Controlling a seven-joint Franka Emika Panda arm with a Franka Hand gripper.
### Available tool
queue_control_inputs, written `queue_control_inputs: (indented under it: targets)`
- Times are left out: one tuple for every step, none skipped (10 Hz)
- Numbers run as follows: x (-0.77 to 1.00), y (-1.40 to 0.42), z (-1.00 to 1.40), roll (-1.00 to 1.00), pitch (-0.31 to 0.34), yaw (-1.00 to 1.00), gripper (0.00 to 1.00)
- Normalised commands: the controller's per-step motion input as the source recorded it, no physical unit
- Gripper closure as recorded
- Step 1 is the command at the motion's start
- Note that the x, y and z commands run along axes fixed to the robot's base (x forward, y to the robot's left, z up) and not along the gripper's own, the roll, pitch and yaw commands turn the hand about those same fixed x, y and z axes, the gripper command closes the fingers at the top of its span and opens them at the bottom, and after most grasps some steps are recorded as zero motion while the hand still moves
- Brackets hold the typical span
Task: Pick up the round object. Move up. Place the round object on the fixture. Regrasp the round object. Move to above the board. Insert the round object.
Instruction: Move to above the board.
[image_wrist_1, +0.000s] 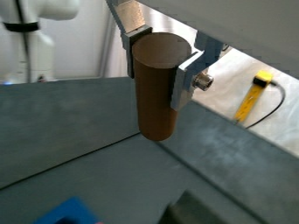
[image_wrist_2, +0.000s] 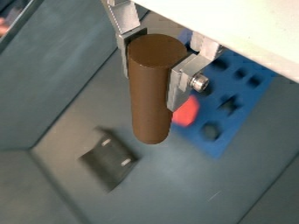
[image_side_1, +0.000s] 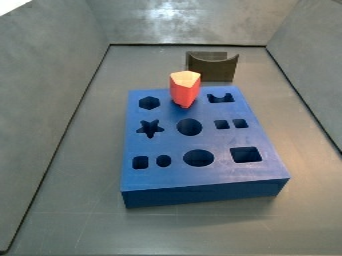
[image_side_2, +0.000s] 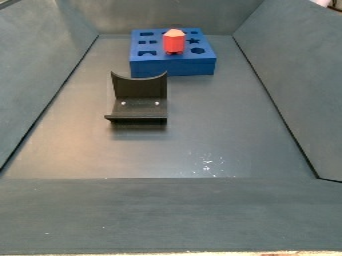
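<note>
Gripper (image_wrist_2: 158, 61): hanging high above the floor, seen only in both wrist views.
Fingers (image_wrist_1: 187, 74): clamping the round object (image_wrist_2: 149, 87) upright.
Board (image_side_1: 197, 143): carrying the red block (image_side_1: 185, 87).
Fixture (image_side_2: 138, 98): standing near the board.

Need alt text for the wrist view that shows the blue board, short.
The hand holds a brown peg upright between its silver fingers, high above the dark floor. Below it lie the dark fixture and, off to one side, the blue board with cut-out holes and a red block on it.
</note>
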Motion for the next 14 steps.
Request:
queue_control_inputs:
  targets:
    - [-0.43,-0.87,-0.10,-1.00,-0.125,-0.02,1.00]
    - [-0.27,-0.49,-0.06,-1.00,-0.135,-0.02,1.00]
    - [-0.18,-0.24,-0.03,-1.00,-0.142,-0.02,1.00]
    - [-0.13,-0.11,-0.02,-1.00,-0.146,-0.03,1.00]
    - [-0.11,-0.03,-0.01,-1.00,-0.160,-0.03,1.00]
    - [-0.09,0.01,0.00,-1.00,-0.172,-0.03,1.00]
    - [-0.08,0.03,0.00,-1.00,-0.192,-0.02,1.00]
    - [-0.08,0.04,0.00,-1.00,-0.203,-0.03,1.00]
    - [-0.07,0.04,0.00,-1.00,-0.217,-0.03,1.00]
    - [-0.07,0.04,0.00,-1.00,-0.242,-0.03,1.00]
    - [-0.07,0.04,0.00,-0.92,-0.240,-0.03,1.00]
    - [-0.06,0.04,0.00,-0.66,-0.193,-0.01,1.00]
    - [-0.06,0.04,0.00,-0.52,-0.178,-0.02,1.00]
    - [-0.05,0.03,0.00,-0.34,-0.136,-0.02,1.00]
